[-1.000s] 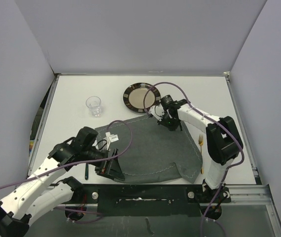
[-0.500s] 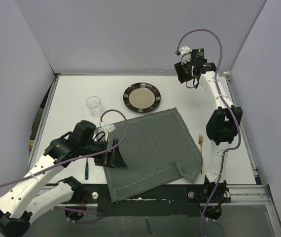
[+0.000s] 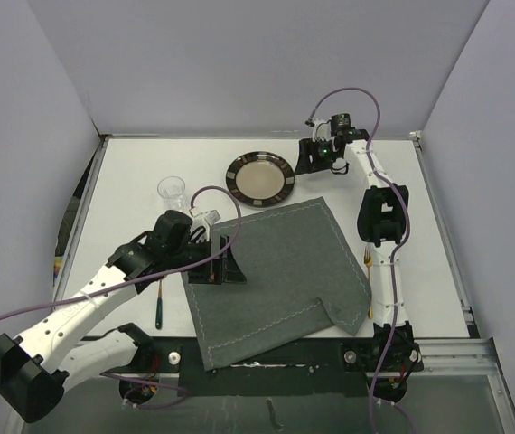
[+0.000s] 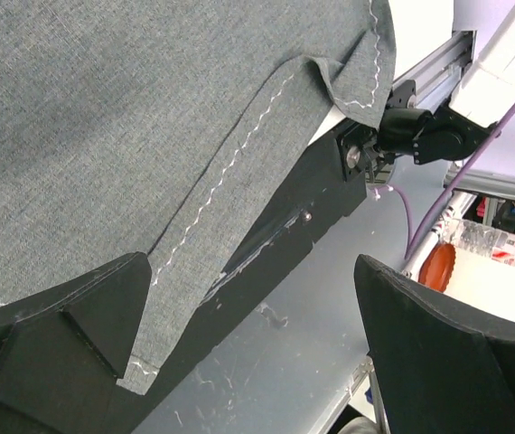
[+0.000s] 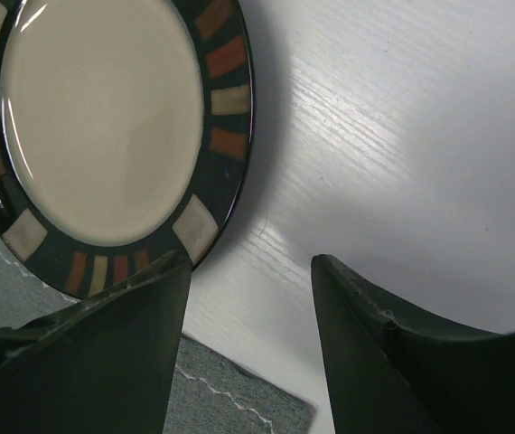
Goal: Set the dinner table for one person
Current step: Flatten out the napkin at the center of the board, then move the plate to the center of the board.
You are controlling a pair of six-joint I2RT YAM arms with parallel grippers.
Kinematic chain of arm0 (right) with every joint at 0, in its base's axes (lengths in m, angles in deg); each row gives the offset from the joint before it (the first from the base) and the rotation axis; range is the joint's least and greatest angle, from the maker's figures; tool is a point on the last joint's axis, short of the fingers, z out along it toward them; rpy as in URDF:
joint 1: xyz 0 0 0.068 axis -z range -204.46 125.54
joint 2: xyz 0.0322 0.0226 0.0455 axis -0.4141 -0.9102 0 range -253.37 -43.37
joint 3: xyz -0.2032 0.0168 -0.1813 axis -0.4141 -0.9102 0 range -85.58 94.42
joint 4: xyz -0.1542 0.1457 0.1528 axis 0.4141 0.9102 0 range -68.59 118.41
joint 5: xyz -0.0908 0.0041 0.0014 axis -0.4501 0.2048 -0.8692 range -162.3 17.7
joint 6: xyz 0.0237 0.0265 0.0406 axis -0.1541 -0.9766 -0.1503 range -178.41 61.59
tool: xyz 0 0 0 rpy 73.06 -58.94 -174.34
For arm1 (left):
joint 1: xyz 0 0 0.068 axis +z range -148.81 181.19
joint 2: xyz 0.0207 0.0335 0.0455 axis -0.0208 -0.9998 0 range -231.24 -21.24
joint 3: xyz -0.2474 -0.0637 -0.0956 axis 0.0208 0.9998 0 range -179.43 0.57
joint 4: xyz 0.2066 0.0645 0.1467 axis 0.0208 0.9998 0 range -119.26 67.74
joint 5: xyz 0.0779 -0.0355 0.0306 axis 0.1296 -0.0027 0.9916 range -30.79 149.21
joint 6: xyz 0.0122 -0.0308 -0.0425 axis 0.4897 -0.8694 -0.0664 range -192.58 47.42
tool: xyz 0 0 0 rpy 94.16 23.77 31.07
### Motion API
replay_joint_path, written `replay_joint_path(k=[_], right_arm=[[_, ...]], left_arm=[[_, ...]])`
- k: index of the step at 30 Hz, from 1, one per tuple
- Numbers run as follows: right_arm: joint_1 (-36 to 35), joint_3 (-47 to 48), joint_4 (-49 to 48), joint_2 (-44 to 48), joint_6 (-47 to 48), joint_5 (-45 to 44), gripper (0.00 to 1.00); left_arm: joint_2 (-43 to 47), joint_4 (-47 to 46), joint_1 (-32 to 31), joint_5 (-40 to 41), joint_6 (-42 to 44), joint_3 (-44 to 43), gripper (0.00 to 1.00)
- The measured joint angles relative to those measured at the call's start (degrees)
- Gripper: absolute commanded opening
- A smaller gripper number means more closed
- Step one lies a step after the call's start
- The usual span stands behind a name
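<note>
The left arm extends across the dinner table (image 3: 126,181), with the left gripper (image 3: 221,264) over the left edge of the placemat (image 3: 280,262), fingers wide apart. The right arm stretches to the far side. The right gripper (image 3: 312,155) is just beside the plate (image 3: 259,178), fingers apart, holding nothing.

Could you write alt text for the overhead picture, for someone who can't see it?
A grey placemat lies askew on a white table, one corner folded, its near edge overhanging the front. The left end effector hangs open at its left edge; the right end effector, open, is beside a plate at the back.
</note>
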Motion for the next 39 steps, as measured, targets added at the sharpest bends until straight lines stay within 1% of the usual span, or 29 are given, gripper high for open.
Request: replay_joint_path(k=[11,16,21,26,31,34,39], right_arm=[[0.1,0.6,-2.4,-0.2,-2.7,4.4,0.57],[-0.1,0.6,-3.4,-0.4,-2.9,5.1,0.56],[-0.5,0.6,-4.6,-1.2,-3.0,5.6,0.56],[-1.0,-1.4,-5.2,-1.4,-3.3,5.8,0.54],[-1.8,-2.0,-6.0,-1.6,-3.5,6.5,0.50],[-2.3,-2.0,-6.9,-2.2,-3.5,7.1,0.45],[-2.6,-2.8,-8.2,-3.1,-3.4,8.2,0.42]], left_arm=[[-4.3,-6.2,-0.2,0.4,-1.4,2.0,0.98],[-7.0,-7.1,-0.2,0.6,-1.4,2.0,0.98],[-7.8,-7.7,-0.2,0.6,-1.4,2.0,0.98],[-8.8,-8.9,-0.2,0.6,-1.4,2.0,0.98],[-9.3,-9.9,-0.2,0.6,-1.3,2.0,0.98],[-9.4,-10.3,-0.2,0.6,-1.3,2.1,0.98],[-9.5,-11.7,-0.2,0.6,-1.4,3.8,0.98]])
